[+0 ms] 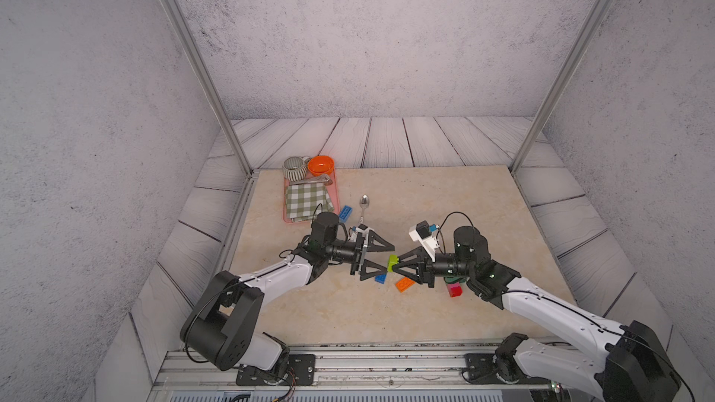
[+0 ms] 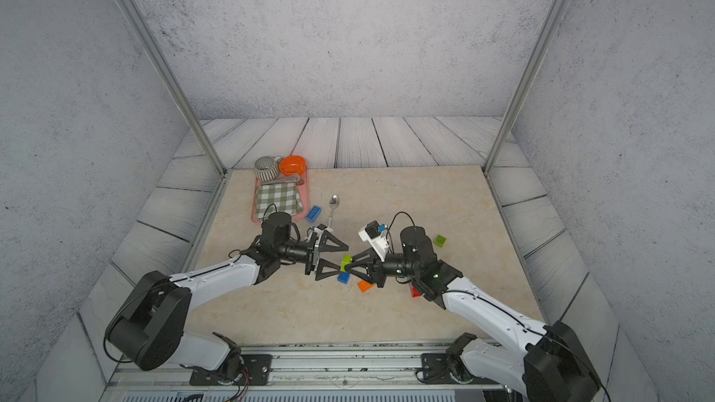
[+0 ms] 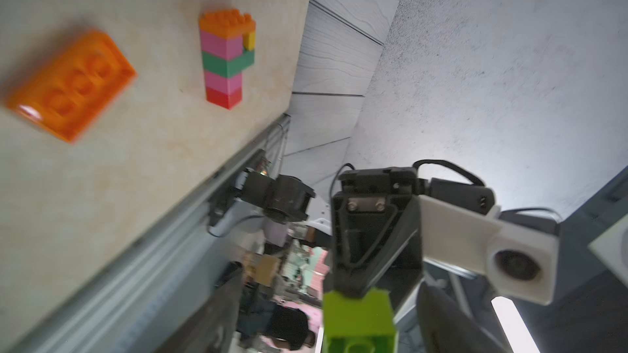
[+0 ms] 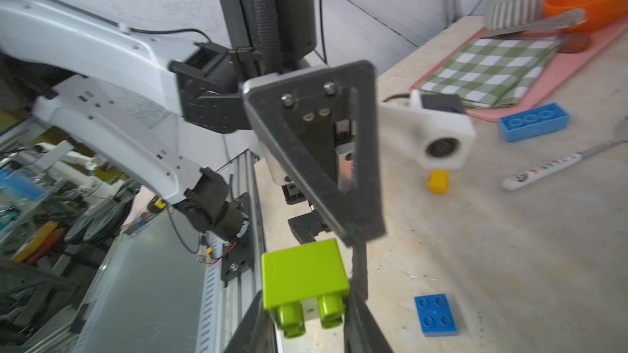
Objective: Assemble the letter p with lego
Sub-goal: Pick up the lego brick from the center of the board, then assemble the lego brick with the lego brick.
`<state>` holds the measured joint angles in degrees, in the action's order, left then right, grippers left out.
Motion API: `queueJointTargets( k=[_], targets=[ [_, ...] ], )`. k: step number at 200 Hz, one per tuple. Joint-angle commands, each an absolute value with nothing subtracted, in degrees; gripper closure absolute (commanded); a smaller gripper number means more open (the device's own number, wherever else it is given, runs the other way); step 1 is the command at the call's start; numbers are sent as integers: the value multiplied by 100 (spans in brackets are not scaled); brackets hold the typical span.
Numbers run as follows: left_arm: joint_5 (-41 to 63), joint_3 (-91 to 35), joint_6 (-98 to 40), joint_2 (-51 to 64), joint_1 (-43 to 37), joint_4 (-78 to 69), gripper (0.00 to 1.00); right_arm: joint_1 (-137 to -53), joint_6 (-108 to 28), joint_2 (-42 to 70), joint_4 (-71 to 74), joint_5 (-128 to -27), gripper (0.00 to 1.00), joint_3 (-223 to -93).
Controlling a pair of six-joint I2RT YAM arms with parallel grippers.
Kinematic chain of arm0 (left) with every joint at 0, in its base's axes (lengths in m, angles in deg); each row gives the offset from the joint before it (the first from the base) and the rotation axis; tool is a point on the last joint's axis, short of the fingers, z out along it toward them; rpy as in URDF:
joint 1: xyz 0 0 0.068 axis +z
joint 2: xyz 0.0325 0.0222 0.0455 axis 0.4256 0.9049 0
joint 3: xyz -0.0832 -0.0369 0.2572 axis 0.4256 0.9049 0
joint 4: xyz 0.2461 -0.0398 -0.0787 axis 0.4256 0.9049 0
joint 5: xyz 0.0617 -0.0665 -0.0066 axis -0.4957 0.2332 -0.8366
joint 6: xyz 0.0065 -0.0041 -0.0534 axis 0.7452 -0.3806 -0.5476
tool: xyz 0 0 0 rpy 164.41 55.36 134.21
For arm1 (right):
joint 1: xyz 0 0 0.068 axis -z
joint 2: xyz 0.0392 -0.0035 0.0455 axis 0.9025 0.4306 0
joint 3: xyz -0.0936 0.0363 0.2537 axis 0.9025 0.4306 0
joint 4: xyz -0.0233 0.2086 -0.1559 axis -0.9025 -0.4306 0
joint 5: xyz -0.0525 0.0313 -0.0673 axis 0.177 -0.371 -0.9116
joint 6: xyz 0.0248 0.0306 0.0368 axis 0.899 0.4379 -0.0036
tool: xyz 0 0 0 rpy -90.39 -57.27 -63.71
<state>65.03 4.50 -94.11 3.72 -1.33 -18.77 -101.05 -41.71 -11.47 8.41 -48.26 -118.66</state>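
The right tool (image 1: 397, 264) is clamped on a lime brick (image 1: 392, 261) and holds it above the middle of the surface (image 1: 483, 203), with the studs turned back toward that tool's own wrist. The left tool (image 1: 390, 257) faces it, jaws spread wide, one finger on each side of the brick; whether either finger touches it I cannot tell. Beneath them on the surface lie a blue square brick (image 1: 380, 278) and an orange oblong brick (image 1: 404, 284). Partly under the right arm sits a stacked build (image 3: 226, 59) of red, pink, dark green, pink and orange layers, with a yellow brick at its side. A second lime brick (image 2: 440, 240) lies beyond the right arm. A blue oblong brick (image 1: 345, 213) rests just beside the pink tray (image 1: 285, 206), near a metal spoon (image 1: 363, 204), and a small loose yellow brick (image 4: 438, 181) lies by the spoon's handle. The tray carries a checked cloth (image 1: 308, 199), a striped cup (image 1: 296, 168) and an orange bowl (image 1: 321, 165).
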Motion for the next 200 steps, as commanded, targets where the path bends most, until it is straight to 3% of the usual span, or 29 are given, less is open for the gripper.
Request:
queueJointTargets(
  k=[1, 24, 70, 119, 153, 200],
  targets=[
    [4977, -235, -6494, -234, 571, 1819, 1, -10104, -4438, -1042, -546, -6132, 97, -12405],
    [3345, -312, -5757, -597, 793, 2445, 2, -10205, -4761, -431, -2124, -6882, 100, -13324],
    [1688, 782, -5710, -1557, 788, 1166, 2, -10487, -5665, 1691, -5573, -8170, 100, -15815],
    [-208, 2371, -4993, -3530, 812, 343, 2, -10954, -6516, 3275, -7050, -8514, 100, -17446],
    [-405, 2522, -4996, -4352, 836, 620, 2, -11305, -6937, 4420, -7813, -8799, 100, -18647],
    [-318, 2350, -5135, -3789, 869, 627, 2, -11517, -7158, 5524, -8501, -8926, 100, -19947]
  ],
)
